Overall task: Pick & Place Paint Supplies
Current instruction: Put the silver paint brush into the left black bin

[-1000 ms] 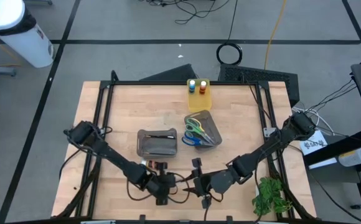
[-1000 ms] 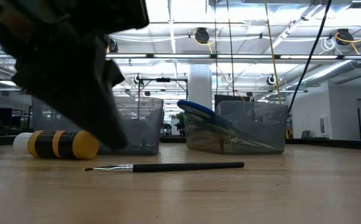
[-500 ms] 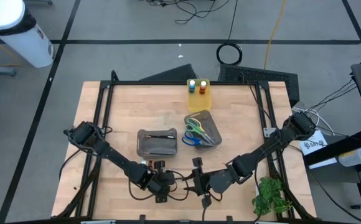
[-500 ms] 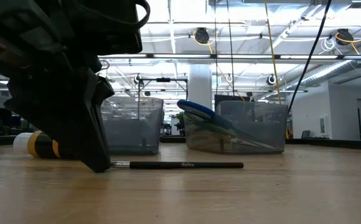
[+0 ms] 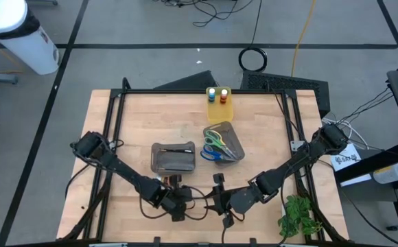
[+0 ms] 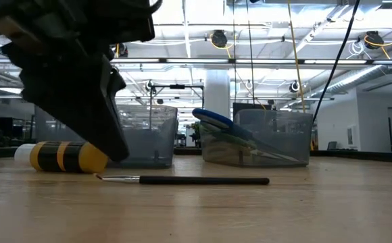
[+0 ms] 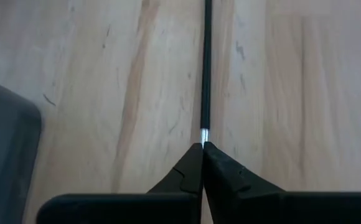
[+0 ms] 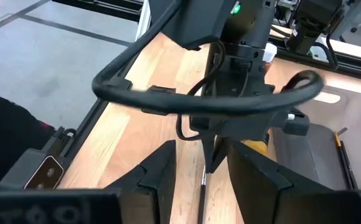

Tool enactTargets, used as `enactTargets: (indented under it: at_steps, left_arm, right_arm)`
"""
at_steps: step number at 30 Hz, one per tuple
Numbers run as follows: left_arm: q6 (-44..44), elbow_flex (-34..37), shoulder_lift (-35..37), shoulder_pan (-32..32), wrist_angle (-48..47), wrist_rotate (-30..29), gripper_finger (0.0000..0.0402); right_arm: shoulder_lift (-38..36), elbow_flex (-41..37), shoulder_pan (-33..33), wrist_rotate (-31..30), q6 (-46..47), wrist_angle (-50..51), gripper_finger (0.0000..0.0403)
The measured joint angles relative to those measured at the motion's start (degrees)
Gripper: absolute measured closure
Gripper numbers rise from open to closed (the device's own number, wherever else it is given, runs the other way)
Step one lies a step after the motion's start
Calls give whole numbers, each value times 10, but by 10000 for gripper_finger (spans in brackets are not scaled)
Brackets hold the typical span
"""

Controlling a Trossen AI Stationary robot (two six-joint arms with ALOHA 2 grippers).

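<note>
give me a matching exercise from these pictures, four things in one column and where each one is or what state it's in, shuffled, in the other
Things:
1. left claw
2. right claw
3. scissors
4. orange-red pot

Places or states:
A. in the yellow bin at the table's far side
B. open, near the brush's other end
C. standing in a grey bin
D. shut just above the brush at its silver ferrule

Pairs: 1-D, 2-B, 3-C, 4-A
</note>
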State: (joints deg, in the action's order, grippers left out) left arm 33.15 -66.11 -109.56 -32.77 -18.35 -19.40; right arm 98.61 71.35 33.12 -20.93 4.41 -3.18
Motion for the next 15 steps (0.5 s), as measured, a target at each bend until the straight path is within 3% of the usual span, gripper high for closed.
enactTargets:
  at_steps: [15]
  left_arm:
    - [4,0,0,-4,-1,14,396]
  right_arm:
    - [0,0,0,0,5,0,273]
